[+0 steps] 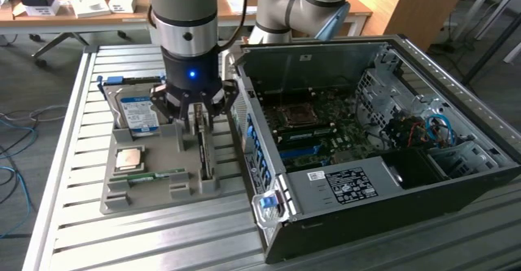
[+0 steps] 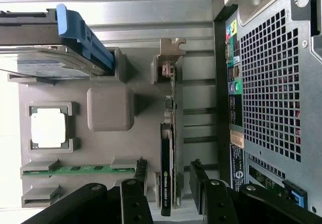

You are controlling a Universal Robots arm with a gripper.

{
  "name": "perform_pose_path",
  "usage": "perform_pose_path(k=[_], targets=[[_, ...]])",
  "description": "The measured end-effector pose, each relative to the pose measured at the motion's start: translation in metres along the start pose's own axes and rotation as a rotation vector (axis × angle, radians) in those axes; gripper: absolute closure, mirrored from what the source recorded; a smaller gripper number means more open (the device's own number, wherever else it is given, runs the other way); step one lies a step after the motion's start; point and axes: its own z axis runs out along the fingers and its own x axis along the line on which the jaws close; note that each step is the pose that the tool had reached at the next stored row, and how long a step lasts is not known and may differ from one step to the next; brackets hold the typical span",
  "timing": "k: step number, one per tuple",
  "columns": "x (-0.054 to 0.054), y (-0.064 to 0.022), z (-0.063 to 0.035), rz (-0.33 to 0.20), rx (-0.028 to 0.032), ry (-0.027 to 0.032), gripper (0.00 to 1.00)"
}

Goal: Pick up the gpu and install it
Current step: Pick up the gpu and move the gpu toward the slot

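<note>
The gpu is a thin dark card with a metal bracket on one end. It stands on edge in a slot of the grey holder tray to the exterior view's left of the computer case. My gripper hangs straight above the card, open. In the wrist view the gpu runs between my two black fingers, one on each side, with a gap to each. The gripper holds nothing. The card's bracket end points away from the fingers.
The tray also carries a silver hard drive with a blue label, a square processor and a green memory stick. The open computer case lies close beside the tray, its motherboard exposed. A slatted metal table is underneath.
</note>
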Motion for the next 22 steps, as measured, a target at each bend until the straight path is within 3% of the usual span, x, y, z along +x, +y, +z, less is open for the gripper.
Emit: perform_pose_path(k=[10, 22], targets=[[0.0, -0.0008, 0.0173, 0.0, 0.0, -0.0001, 0.53], [0.0, -0.001, 0.0229, 0.0, -0.0001, -0.0001, 0.53]])
